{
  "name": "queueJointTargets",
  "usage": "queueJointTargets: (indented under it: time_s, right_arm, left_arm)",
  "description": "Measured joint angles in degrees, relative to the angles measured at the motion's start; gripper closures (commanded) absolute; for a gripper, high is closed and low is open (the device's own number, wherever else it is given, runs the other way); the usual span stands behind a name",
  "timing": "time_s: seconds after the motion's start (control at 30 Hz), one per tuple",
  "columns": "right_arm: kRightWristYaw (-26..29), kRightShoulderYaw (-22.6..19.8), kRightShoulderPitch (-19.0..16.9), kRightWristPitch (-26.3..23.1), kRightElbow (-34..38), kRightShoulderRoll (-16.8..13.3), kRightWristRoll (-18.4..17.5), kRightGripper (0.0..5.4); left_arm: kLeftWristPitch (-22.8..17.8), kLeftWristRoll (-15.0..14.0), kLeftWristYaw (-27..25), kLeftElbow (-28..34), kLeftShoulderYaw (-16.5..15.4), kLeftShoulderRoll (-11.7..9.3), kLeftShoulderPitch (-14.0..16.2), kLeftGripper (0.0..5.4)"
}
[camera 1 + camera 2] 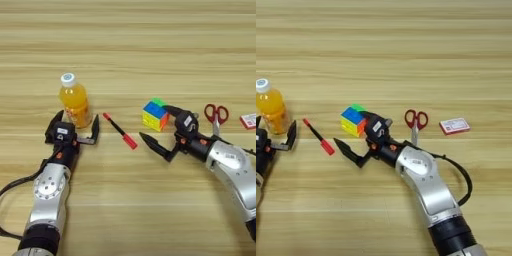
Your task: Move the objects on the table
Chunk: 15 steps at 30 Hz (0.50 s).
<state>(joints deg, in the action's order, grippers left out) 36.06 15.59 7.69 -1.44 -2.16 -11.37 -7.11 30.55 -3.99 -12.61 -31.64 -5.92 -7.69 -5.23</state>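
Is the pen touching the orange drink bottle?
Apart. The left eye view shows bare table between the pen and the bottle.

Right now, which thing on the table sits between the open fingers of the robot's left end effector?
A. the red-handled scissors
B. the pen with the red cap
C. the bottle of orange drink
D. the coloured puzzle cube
C: the left end effector has one finger on each side of the base of the bottle of orange drink, which stands upright on the table.
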Motion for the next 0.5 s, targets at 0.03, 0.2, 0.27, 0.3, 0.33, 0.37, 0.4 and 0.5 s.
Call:
queueJointTargets:
  time_s: [0.03,0.2,0.27,0.3,0.33,0.37,0.4,0.5]
  right_arm:
    - [0.5,0.4,0.0,-0.5,-0.2,0.2,0.0,0.00]
    - [1.8,1.6,0.4,-1.8,-1.0,0.6,0.0,0.00]
    - [1.9,2.2,0.4,-1.9,-1.5,0.7,0.1,0.00]
    - [1.9,2.4,0.5,-1.9,-1.9,0.9,0.2,0.00]
    - [1.9,2.7,0.5,-1.9,-2.3,1.0,0.3,0.00]
    - [1.9,3.1,0.7,-2.0,-2.9,1.1,0.7,0.00]
    - [1.9,3.3,1.0,-2.2,-3.3,1.2,1.1,0.00]
    - [1.7,3.9,2.5,-3.1,-5.7,2.0,1.7,0.00]
  left_arm:
    - [0.0,0.0,0.0,0.0,0.0,0.0,0.0,0.03]
    - [0.0,-0.2,0.1,0.0,-0.4,0.0,0.0,0.03]
    - [0.0,-0.2,0.1,0.0,-0.5,0.0,0.0,0.03]
    - [0.0,-0.2,0.1,0.0,-0.5,0.0,0.0,0.03]
    - [0.0,-0.2,0.1,0.0,-0.5,0.0,0.0,0.03]
    - [0.0,-0.2,0.1,0.0,-0.6,0.0,0.0,0.03]
    - [0.0,-0.2,0.1,0.0,-0.6,0.0,0.0,0.03]
    - [0.0,-0.3,0.1,-0.1,-0.7,-0.1,0.0,0.03]
